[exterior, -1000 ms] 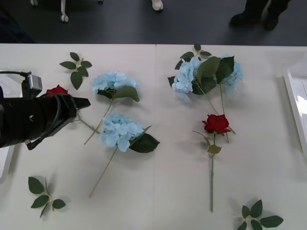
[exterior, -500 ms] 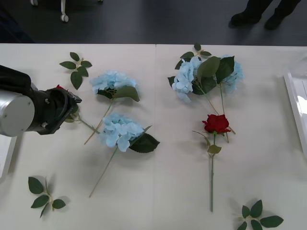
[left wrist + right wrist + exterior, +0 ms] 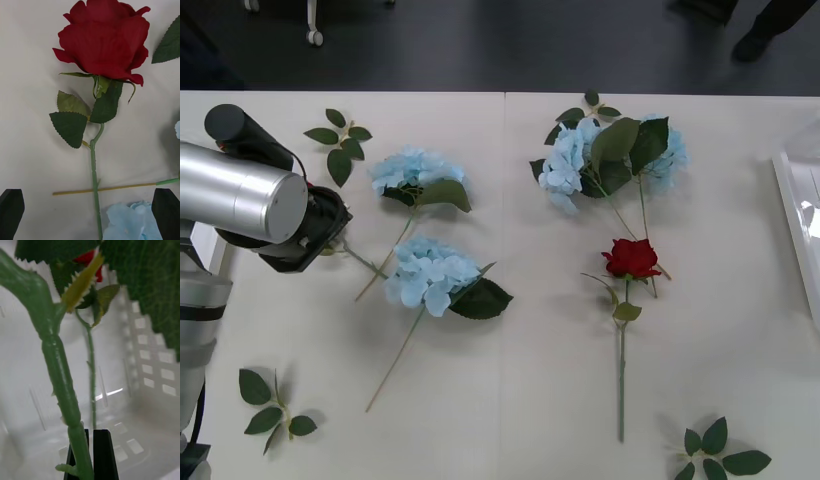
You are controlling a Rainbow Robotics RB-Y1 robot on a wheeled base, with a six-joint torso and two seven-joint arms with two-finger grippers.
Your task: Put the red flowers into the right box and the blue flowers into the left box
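Now that your left arm has rolled from side-on to pointing down, the left gripper (image 3: 90,210) hangs spread over a red rose (image 3: 103,39) lying on the table (image 3: 510,380), while the right gripper (image 3: 93,453) pinches another rose's stem (image 3: 62,386) inside the right box (image 3: 146,363).

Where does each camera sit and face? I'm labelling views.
Front: above the arms, facing forward and down at the table; left arm at left.
Left wrist: above the open left gripper, facing down at the table rose.
Right wrist: behind the right gripper, shut on the held rose, facing into the right box.
Shared: blue hydrangea, front and left wrist.
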